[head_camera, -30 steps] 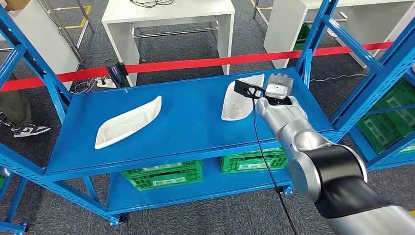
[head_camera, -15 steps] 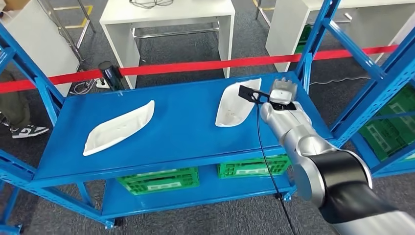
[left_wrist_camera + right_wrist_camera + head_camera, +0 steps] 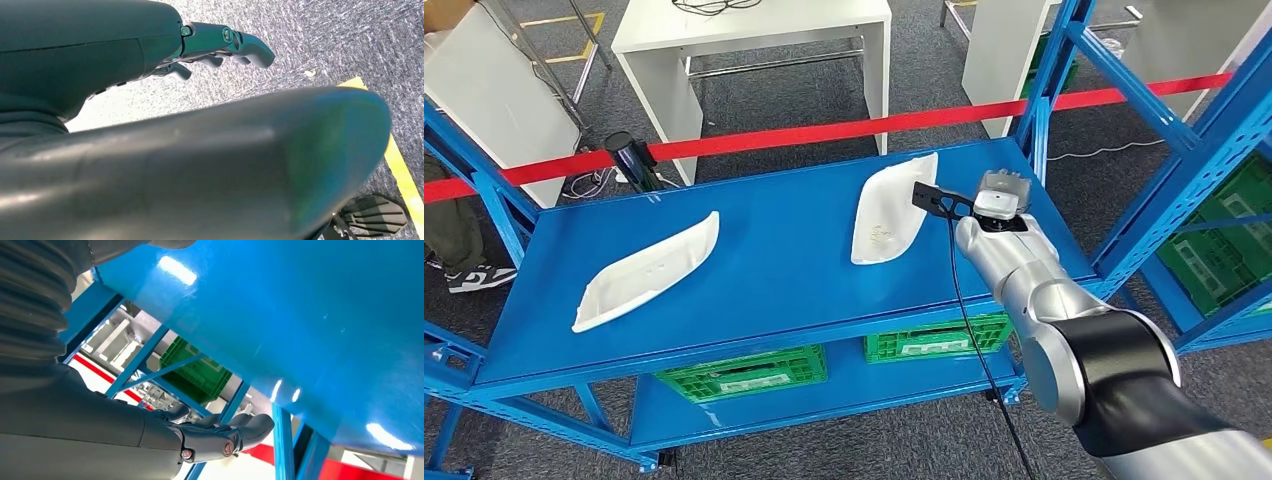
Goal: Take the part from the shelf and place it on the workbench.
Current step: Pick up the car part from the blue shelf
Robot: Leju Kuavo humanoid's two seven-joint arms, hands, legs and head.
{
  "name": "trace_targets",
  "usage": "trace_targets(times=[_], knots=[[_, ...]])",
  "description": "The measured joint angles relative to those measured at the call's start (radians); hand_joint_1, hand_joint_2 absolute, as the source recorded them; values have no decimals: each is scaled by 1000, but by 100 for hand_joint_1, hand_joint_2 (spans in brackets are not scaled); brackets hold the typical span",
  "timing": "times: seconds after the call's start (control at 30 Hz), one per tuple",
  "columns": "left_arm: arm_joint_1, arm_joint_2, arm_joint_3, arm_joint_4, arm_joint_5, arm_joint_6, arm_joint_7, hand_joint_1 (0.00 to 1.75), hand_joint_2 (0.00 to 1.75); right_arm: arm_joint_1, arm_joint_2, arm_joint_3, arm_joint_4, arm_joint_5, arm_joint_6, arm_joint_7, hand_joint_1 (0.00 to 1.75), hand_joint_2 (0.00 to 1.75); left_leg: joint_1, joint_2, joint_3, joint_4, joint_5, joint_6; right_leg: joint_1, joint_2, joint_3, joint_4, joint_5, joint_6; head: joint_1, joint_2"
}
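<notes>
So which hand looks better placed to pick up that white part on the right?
The right hand: it reaches over the blue shelf beside the nearer white part. The left hand hangs over the carpet floor.

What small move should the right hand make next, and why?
Probably slide the right hand sideways toward the nearer white part and lower it for a grasp. The hand hangs over the shelf beside that part, apart from it, fingers spread and holding nothing in the wrist view. The other part lies far across the shelf.
</notes>
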Motion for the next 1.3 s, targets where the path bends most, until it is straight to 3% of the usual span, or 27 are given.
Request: trace_targets(times=[0.37,0.73,1.3], knots=[[0,-2,0,1,0,0,3,0,0,-3,0,49,0,7,31,4,0,175,-1,-2,1,5,0,9,0,-1,26,-29,12,16,0,0],[0,-4,0,1,3,0,3,0,0,-56,1,110,0,8,54,5,0,175,-2,-2,1,11,-5,17,0,-1,33,-35,13,18,0,0],[4,-6,1,1,18,0,-12,0,0,-73,25,160,0,3,58,5,0,175,-2,-2,1,11,-5,18,0,-2,35,-37,13,19,0,0]])
